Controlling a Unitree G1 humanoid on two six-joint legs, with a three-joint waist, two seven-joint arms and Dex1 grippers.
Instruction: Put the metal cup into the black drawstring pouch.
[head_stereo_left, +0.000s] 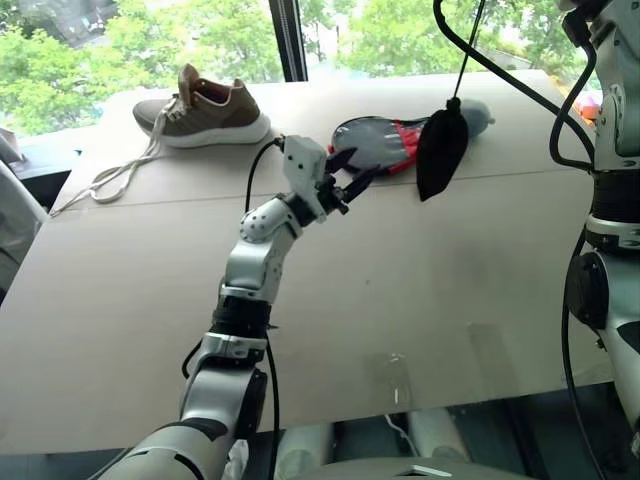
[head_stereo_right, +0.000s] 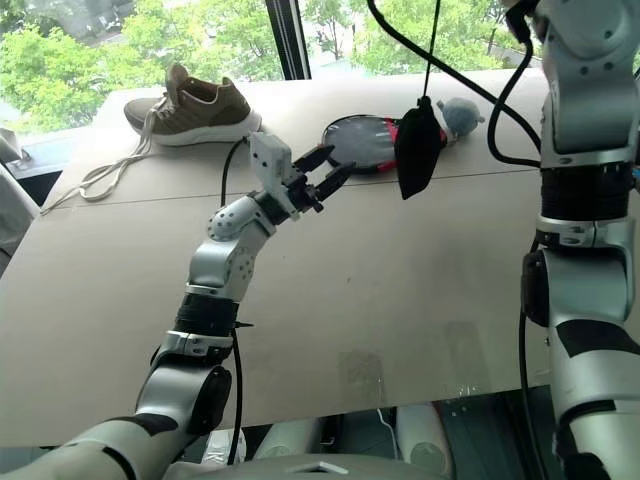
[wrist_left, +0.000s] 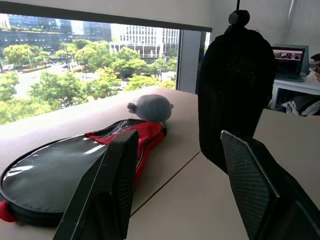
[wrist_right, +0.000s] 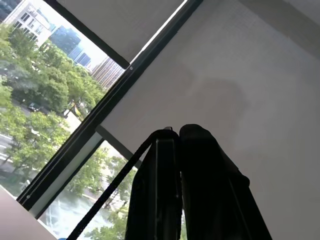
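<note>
Pouch (head_stereo_left: 441, 150) hung by its cord above the counter (head_stereo_left: 400, 300), clear of the surface, bulging low, most likely with the cup inside; the cup itself could not be seen. The cord ran up to the right claw (wrist_right: 177, 150), fingers pressed shut on it. Holding it high probably let the load's weight draw the mouth closed.

Left claw (head_stereo_left: 352, 174) stood just beside the pouch, fingers spread, nothing between them; in its wrist view the pouch hung just ahead. Judged: a hand-off done, with the pouch left to the right arm.

Behind the pouch lay a grey-and-red case (head_stereo_left: 375, 140). Shoe (head_stereo_left: 205, 110) sat well apart, far left.
</note>
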